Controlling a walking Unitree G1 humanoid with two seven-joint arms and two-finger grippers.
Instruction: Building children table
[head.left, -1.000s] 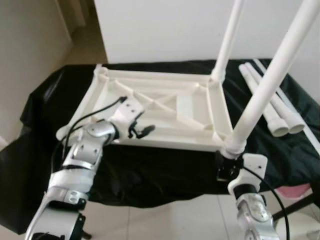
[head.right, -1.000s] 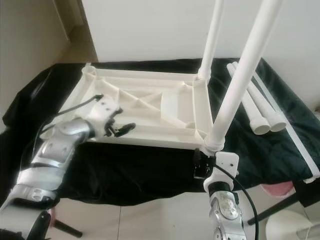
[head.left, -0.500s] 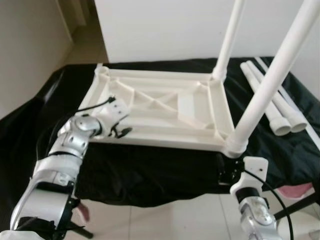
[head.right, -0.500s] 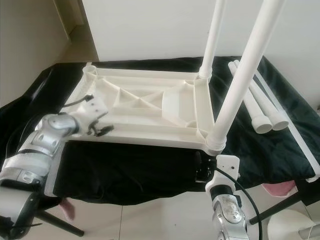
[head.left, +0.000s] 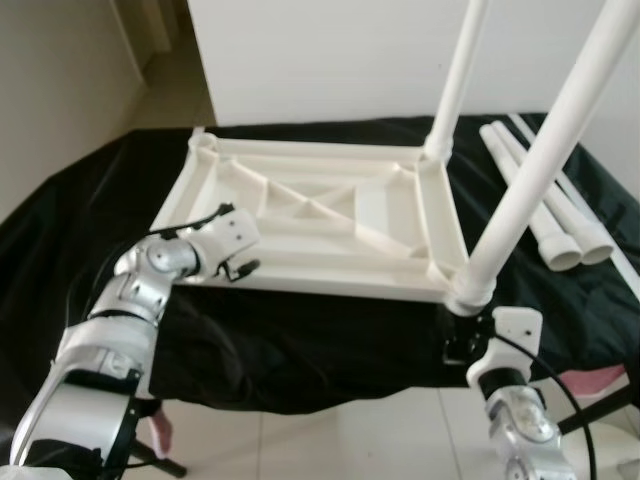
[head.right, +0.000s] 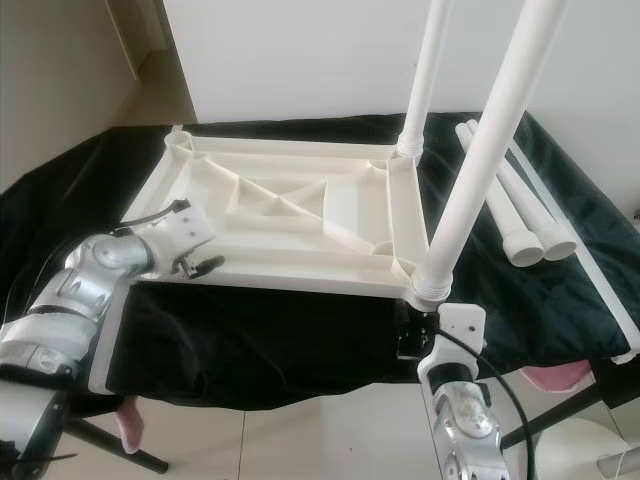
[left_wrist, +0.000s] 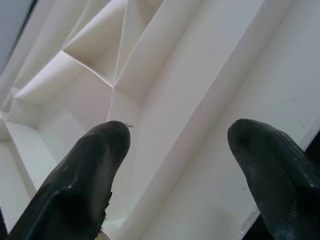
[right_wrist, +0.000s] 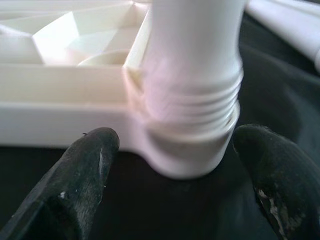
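The white table top (head.left: 330, 282) lies upside down on a black cloth (head.left: 300, 340). Two white legs stand in its right corners: the near leg (head.left: 540, 160) and the far leg (head.left: 458, 70). My left gripper (head.left: 240, 268) is at the near left rim, open, with its fingers (left_wrist: 95, 165) spread over the ribbed underside and holding nothing. Just below the near right corner, my right gripper (head.left: 462, 345) is open. In the right wrist view its fingertips (right_wrist: 92, 150) stand on either side of the near leg's threaded socket (right_wrist: 195, 100), without gripping it.
Two loose white legs (head.left: 545, 220) lie on the cloth at the right, with a thin white rod (head.left: 600, 235) beside them. A white wall (head.left: 330, 60) stands behind. Tiled floor (head.left: 330, 440) is below the front edge, with a pink object (head.left: 600, 382) at the lower right.
My left gripper has drawn back leftward from the middle of the near rail to the near left rim. The right gripper has dropped slightly below the corner socket.
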